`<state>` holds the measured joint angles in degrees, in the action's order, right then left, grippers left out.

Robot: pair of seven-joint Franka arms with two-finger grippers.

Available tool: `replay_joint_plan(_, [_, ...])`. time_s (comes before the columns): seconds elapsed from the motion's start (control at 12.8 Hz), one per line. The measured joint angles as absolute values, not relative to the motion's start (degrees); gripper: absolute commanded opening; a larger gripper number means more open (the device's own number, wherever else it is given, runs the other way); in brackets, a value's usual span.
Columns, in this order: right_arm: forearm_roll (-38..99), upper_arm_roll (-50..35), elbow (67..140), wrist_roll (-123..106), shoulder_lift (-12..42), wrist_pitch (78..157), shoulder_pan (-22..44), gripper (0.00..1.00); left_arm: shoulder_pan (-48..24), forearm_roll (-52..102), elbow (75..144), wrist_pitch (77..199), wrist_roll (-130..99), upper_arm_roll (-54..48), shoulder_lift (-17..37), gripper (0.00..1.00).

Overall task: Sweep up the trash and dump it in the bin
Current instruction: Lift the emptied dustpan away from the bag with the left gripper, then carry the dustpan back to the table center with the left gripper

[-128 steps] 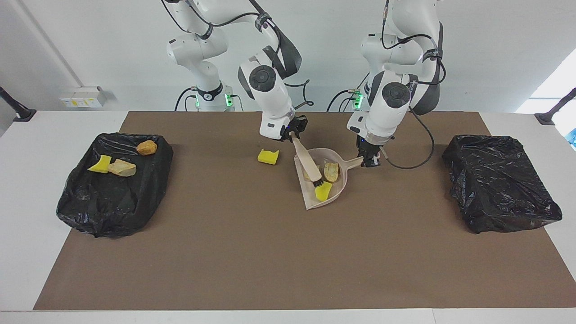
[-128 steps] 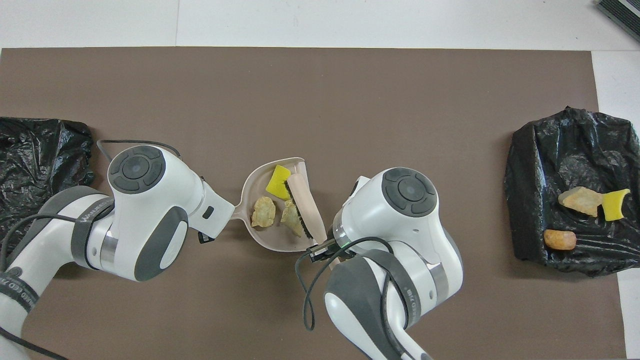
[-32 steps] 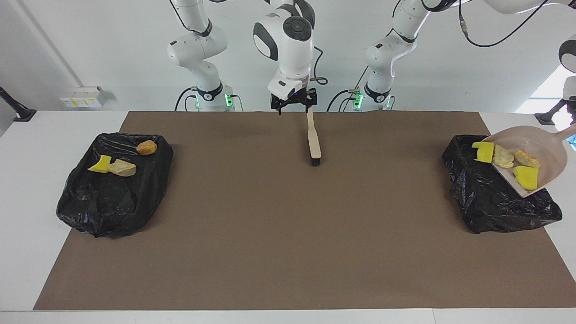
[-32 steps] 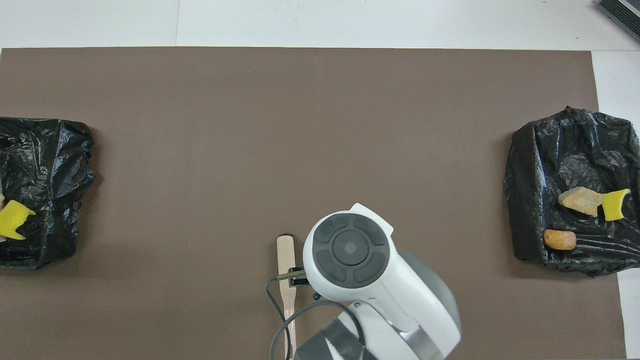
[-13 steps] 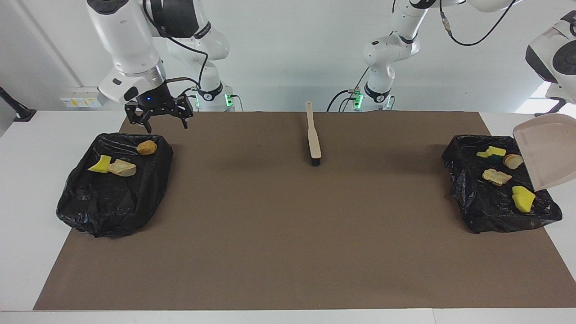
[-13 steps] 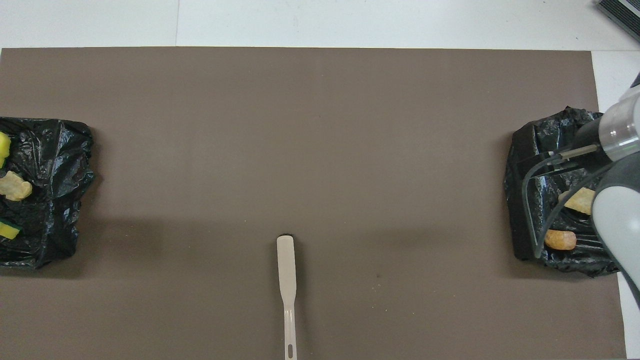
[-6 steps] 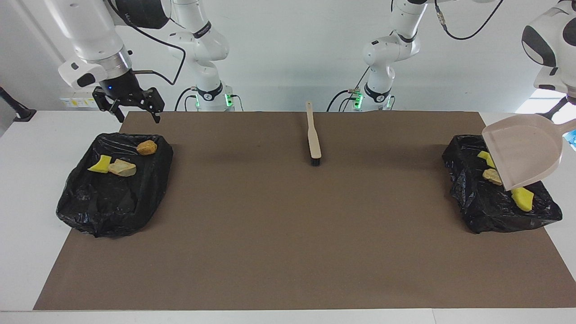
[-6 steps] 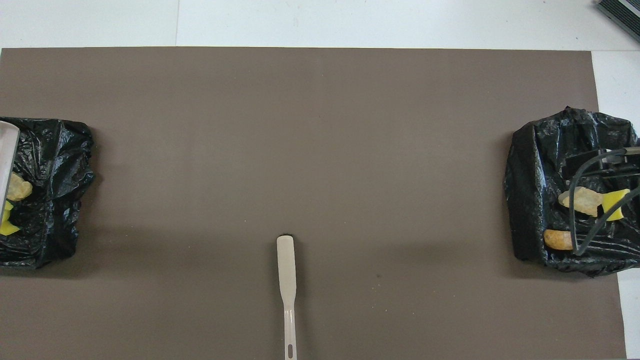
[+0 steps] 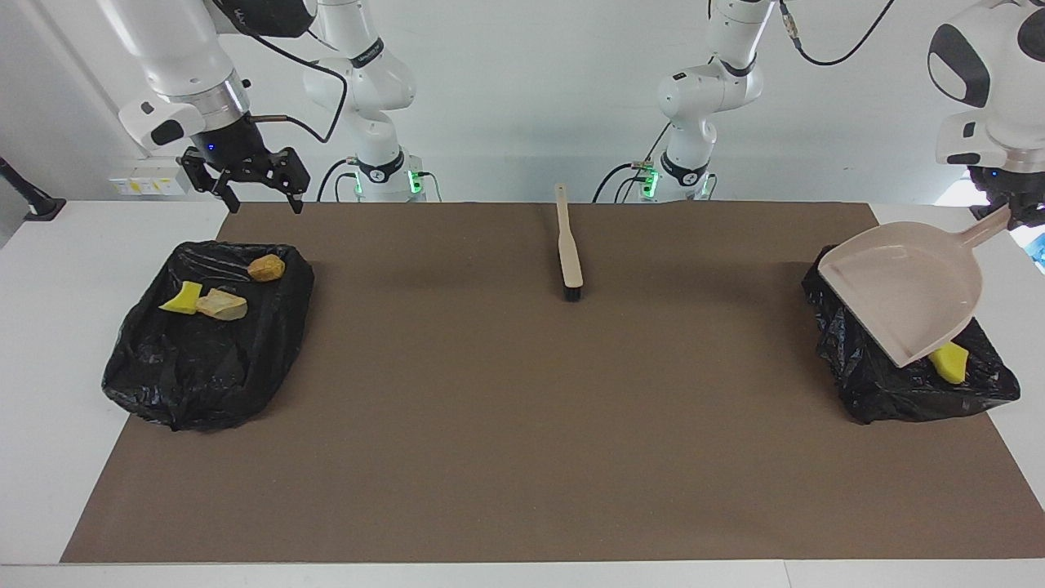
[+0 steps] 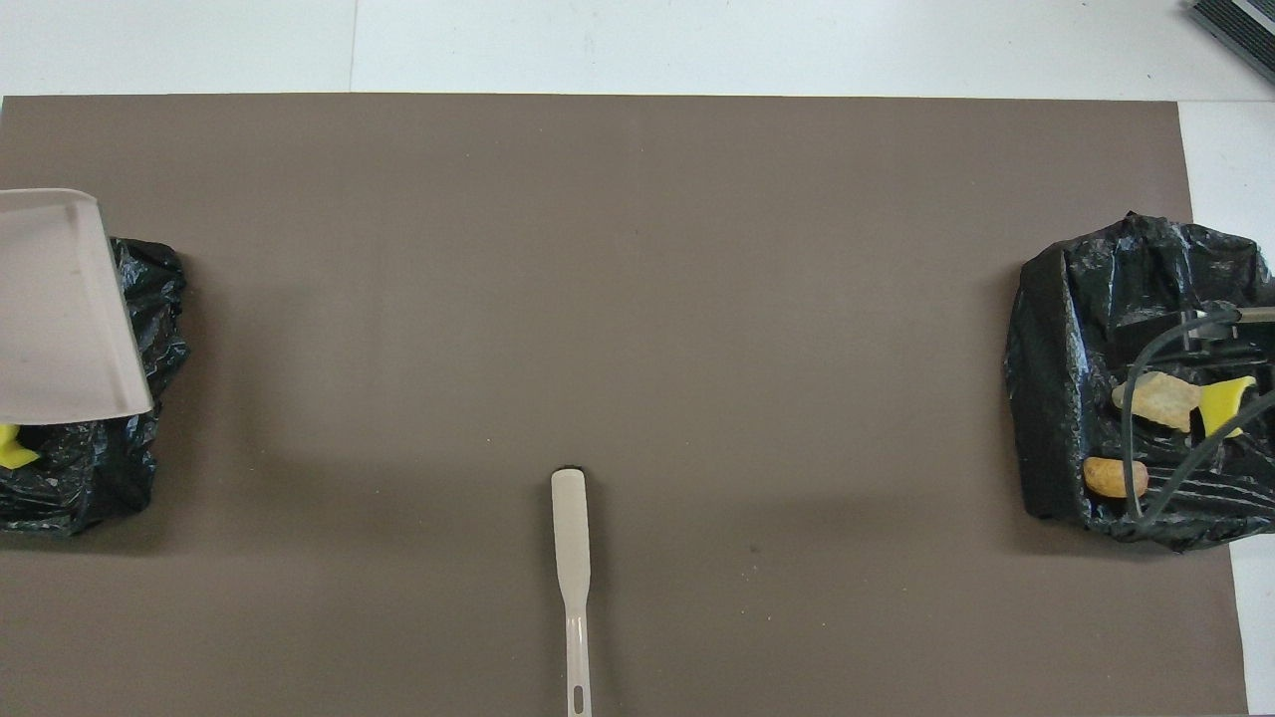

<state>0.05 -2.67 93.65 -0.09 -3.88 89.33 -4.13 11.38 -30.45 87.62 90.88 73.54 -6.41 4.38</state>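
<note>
1. We see the left gripper [image 9: 1016, 214] pinching the handle of the beige dustpan [image 9: 906, 300], held tilted in the air over the black-bagged bin [image 9: 865, 384] at the left arm's end.
2. We see the right gripper [image 9: 255, 198] with jaws spread, holding nothing, up over the table edge by the other bin [image 9: 204, 367] at the right arm's end.
3. Trash: one yellow chunk [image 9: 949, 363] shows in the left-end bin under the dustpan's lip; the pan hides the rest of that bin.
4. Right-end bin holds a yellow piece [image 9: 183, 299], a tan lump [image 9: 220, 305] touching it, and a brown lump [image 9: 266, 267].
5. The brush [image 9: 568, 255] lies flat on the brown mat [image 9: 522, 425], mid-table, near the robots.
</note>
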Motion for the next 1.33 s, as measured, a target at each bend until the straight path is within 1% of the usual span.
replay_joint_plan(0.16, [0.09, -2.69, 93.68, -0.09, -3.91, 89.33, -4.11, 1.00, 9.05, -24.50, 89.65, 90.13, 62.45, -6.54, 3.33, 0.00])
replay_joint_plan(0.39, [0.11, -2.68, 93.68, -0.09, -3.91, 89.33, -4.12, 1.00, 4.55, -15.99, 95.45, 90.78, 42.67, -6.69, 0.75, 0.00])
replay_joint_plan(0.71, [0.13, -2.68, 93.69, -0.09, -3.91, 89.33, -4.11, 1.00, -8.57, -10.46, 103.03, 100.84, 9.95, -7.05, 1.24, 0.00])
replay_joint_plan(0.94, [0.14, -2.68, 93.69, -0.09, -3.91, 89.33, -4.11, 1.00, -15.15, -7.23, 104.59, 107.40, -4.15, -7.11, 4.81, 0.00])
replay_joint_plan(1.1, [0.14, -2.68, 93.69, -0.09, -3.91, 89.33, -4.11, 1.00, -18.62, -4.57, 104.72, 113.94, -9.86, -7.06, 9.12, 0.00])
replay_joint_plan(1.33, [0.16, -2.68, 93.69, -0.09, -3.91, 89.33, -4.11, 1.00, -21.20, -2.56, 104.61, 122.48, -19.05, -7.06, 13.98, 0.00])
